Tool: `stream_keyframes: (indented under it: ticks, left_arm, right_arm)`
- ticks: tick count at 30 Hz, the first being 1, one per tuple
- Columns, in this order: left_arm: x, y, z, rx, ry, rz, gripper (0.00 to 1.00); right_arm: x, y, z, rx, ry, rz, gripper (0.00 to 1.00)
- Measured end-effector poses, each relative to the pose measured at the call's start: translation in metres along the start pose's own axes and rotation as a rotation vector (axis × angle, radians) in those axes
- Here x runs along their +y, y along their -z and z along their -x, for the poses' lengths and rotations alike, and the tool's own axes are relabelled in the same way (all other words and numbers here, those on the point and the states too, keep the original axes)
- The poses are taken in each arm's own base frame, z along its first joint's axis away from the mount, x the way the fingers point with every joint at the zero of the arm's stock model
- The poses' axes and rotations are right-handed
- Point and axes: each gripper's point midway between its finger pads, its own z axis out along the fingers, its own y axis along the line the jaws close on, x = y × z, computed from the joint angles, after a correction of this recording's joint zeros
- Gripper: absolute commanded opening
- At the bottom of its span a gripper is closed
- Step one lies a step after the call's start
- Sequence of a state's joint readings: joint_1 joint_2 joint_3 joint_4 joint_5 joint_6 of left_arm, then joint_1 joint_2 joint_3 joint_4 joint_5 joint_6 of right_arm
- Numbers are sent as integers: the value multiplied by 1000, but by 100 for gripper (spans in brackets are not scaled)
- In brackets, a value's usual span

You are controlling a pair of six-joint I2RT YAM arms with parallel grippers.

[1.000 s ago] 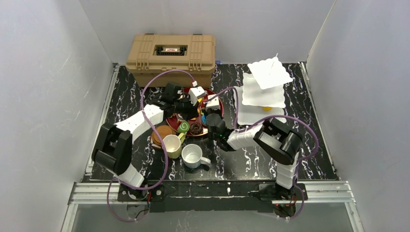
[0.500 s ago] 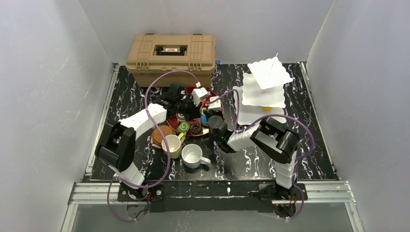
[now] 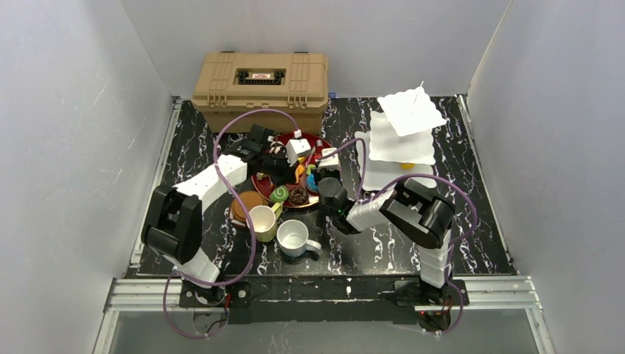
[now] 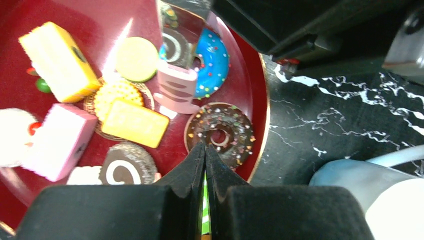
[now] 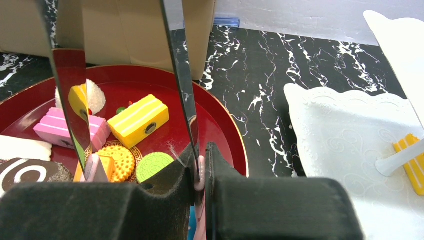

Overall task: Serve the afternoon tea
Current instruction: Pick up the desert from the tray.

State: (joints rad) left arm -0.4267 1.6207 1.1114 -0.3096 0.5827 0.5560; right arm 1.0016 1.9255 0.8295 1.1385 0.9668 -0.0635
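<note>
The left gripper (image 4: 205, 147), fingers pressed together on nothing, hangs just over the chocolate donut (image 4: 220, 137) at the near rim of the red plate (image 4: 263, 100). The right gripper (image 5: 200, 155) pinches the metal tongs (image 5: 180, 75), apparently by one blade. The toy pastries (image 4: 134, 122) crowd the plate, with the pale yellow mug (image 3: 262, 221) and white mug (image 3: 293, 237) on its near side. With both arms over one plate, a bump could twist the tongs loose — or flick a pastry off the rim.
</note>
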Motion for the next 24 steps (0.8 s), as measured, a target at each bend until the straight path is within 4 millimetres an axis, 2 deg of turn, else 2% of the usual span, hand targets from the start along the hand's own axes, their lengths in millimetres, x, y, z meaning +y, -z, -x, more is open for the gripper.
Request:
stream_keyframes:
  ticks: [5,10,16,24]
  left_arm:
    - [14,0,8,-19,-8,59,0]
    - [25,-10,21,-54,47,80,0]
    - [23,-20,26,-72,76,73,0]
    - [24,-40,18,-40,98,48,0]
  right_arm:
    - [-1,1,0,-6,-12,0,10]
    - [-1,1,0,-5,-20,-3,10]
    - [-1,2,-1,-5,-58,-9,10]
    - [-9,1,-3,-16,-140,-35,8]
